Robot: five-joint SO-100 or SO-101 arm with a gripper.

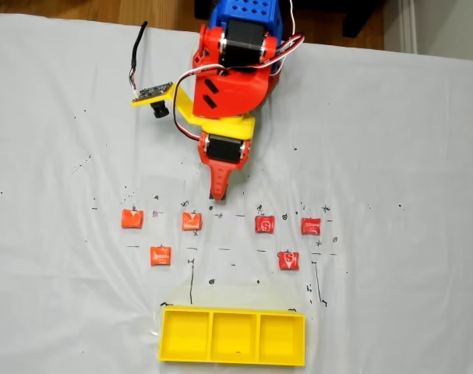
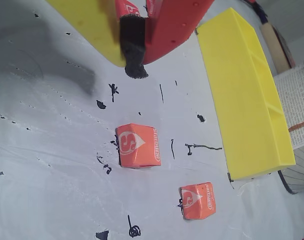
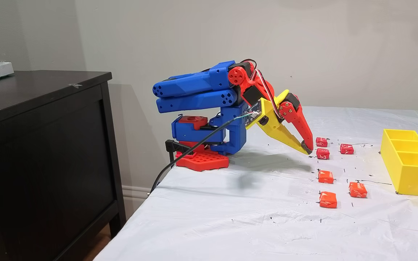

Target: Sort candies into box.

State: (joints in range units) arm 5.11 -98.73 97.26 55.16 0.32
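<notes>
Blue, red and yellow plastic robot arm point(image 3: 209, 108) folded low on its red perforated base point(image 3: 202, 159), at the edge of a table under a white cloth point(image 3: 267, 217). The two-finger gripper point(image 3: 306, 148) — one yellow finger, one red — points down with tips together, just above the cloth. Beyond it lie six small square wrapped candies: three red point(image 3: 322, 141) point(image 3: 323, 153) point(image 3: 347, 149), three orange-red point(image 3: 326, 176) point(image 3: 357, 189) point(image 3: 328, 199). The bright yellow three-compartment plastic tray point(image 3: 410, 170) stands apart at right — a dark wooden cabinet point(image 3: 45, 156) at left.

Dark cabinet point(image 3: 42, 152), ink-marked white tablecloth point(image 3: 230, 217)
</notes>
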